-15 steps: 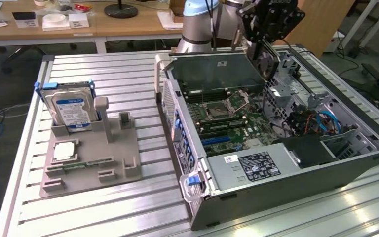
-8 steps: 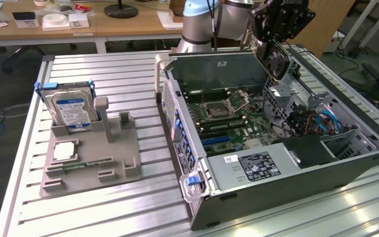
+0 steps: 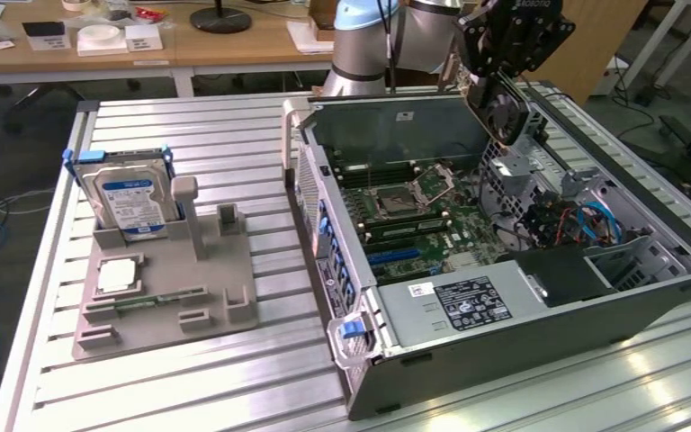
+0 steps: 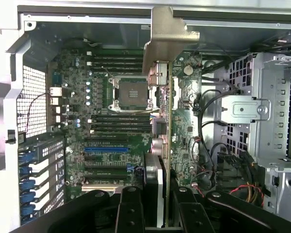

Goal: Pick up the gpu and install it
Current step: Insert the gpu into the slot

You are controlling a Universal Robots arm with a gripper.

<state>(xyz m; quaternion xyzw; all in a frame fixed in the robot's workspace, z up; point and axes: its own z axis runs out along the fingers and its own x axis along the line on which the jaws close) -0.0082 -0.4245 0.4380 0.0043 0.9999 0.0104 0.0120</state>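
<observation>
One arm, gripper (image 3: 500,79) clamped on the gpu (image 3: 509,112). Wrist view: fingers (image 4: 130,209) closed on both faces of the card, which runs edge-on away from them, silver bracket (image 4: 168,39) at the far end. Exterior view: gpu hangs upright under the gripper, fan face visible. It sits above the open computer case (image 3: 633,301), at the far corner toward the exterior view's right. Card is up in the air, clear of the motherboard (image 3: 435,225), not in any slot.

Below it in the wrist view:
- processor socket (image 4: 132,93) just beside the card's line
- blue slot (image 4: 105,149) well off to the same side
- drive cage (image 4: 252,111) with its cables on the other side

Case lies on its side on a slatted metal table (image 3: 201,135), power supply (image 3: 466,301) at the near end.

Toward the exterior view's left, apart from the case, is a grey holder (image 3: 172,306). It carries a hard drive (image 3: 130,202) standing upright, a square chip (image 3: 119,274) lying flat, and a green memory stick (image 3: 141,302) beside the chip. Wooden desks (image 3: 237,45) behind the table.
</observation>
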